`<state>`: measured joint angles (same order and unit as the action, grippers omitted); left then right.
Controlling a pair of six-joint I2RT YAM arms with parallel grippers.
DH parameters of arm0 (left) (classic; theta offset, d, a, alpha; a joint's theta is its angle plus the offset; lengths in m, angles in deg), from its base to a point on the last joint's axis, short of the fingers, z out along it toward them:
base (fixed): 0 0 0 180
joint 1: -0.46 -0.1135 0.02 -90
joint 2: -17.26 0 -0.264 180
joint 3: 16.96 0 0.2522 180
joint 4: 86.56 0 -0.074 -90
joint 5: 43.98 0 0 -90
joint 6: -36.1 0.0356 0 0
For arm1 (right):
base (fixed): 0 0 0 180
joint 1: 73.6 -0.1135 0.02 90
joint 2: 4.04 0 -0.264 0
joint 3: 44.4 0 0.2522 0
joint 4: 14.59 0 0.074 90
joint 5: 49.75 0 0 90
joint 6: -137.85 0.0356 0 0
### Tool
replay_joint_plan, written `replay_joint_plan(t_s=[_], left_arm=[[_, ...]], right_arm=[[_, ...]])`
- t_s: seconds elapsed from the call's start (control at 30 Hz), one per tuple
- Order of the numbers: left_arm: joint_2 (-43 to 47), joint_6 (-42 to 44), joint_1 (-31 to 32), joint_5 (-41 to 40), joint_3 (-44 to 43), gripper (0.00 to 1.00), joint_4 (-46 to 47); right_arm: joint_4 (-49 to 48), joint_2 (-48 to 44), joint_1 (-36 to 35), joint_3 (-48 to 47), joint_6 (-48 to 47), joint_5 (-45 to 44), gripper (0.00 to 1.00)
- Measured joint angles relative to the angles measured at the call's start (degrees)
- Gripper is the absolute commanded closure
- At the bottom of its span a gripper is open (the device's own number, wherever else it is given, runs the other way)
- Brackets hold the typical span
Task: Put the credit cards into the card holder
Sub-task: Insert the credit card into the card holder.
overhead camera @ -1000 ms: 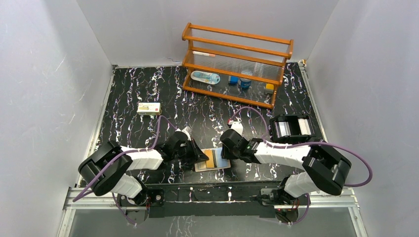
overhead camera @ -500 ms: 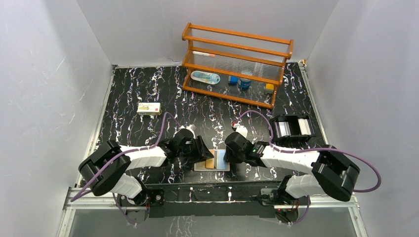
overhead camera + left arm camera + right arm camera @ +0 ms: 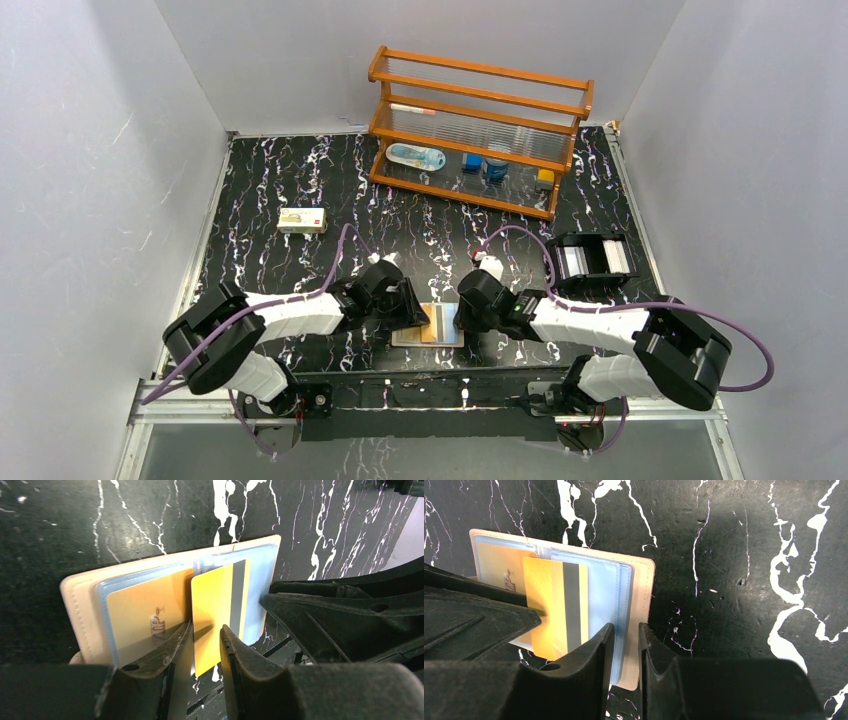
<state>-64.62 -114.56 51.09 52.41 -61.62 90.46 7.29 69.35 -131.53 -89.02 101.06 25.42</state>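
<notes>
**Top external view:** the open tan card holder (image 3: 410,340) lies on the black marbled desk (image 3: 300,170). The left hand (image 3: 412,312) is low over its left page and the right hand (image 3: 462,315) low over its right page. Well beyond the card holder stand one wooden rack (image 3: 478,72), one small box (image 3: 301,220) and one black roller unit (image 3: 590,257). **Left wrist view:** one orange-gold card (image 3: 142,612) sits inside the holder's left clear sleeve. One yellow card (image 3: 215,605) with a grey stripe lies across the holder's spine, and its near edge shows in the narrow gap between the left hand's jaws. Whether those jaws clamp it cannot be told. **Right wrist view:** the right hand's jaws stand a slit apart over the near edge of the pale blue sleeves (image 3: 606,595) on the holder's right page, and a pinch cannot be confirmed. **Count:** two cards, one holder, two hands; a light blue card cannot be told from the sleeves. **Judged step:** seating the yellow card. The next move calls for a straight push along the sleeve, with the holder pressed flat.
</notes>
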Motion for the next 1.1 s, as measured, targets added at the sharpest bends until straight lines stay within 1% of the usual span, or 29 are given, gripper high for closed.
replay_joint_plan(t_s=[0.13,0.3,0.4,0.47,0.63,0.73,0.87,1.0,1.1], left_arm=[[-1.4,0.1,1.2,-0.3,-1.2,0.75,-0.3],[-1.4,0.6,2.1,-0.7,-1.5,0.7,-0.3],[-1.4,1.2,2.3,-0.6,-1.6,0.66,0.0],[-1.5,1.6,2.5,-0.4,-1.6,0.66,0.8],[-2.5,2.4,2.7,0.5,-1.6,0.68,2.6],[-2.6,2.8,2.7,0.6,-1.6,0.66,2.9],[-2.7,3.2,2.7,0.6,-1.9,0.59,2.4],[-2.5,3.9,2.8,0.5,-3.5,0.56,-0.3],[-1.8,4.5,2.8,-0.2,-4.2,0.55,-3.5]], right_arm=[[-0.8,-0.6,0.0,0.7,0.2,0.0,0.69],[-1.2,-0.7,0.0,1.0,0.3,0.0,0.68],[-1.4,-0.8,0.0,1.1,0.4,0.0,0.66],[-2.0,-0.8,0.0,1.3,0.5,0.1,0.65],[-2.3,-0.7,0.0,1.3,0.4,0.2,0.65],[-2.1,-0.5,0.0,1.1,0.2,0.2,0.64],[-0.6,0.0,0.0,0.1,0.0,-0.1,0.57],[2.0,-0.9,-0.1,-0.2,0.1,-1.3,0.49],[4.7,-4.0,-0.1,-0.2,0.3,-2.3,0.44]])
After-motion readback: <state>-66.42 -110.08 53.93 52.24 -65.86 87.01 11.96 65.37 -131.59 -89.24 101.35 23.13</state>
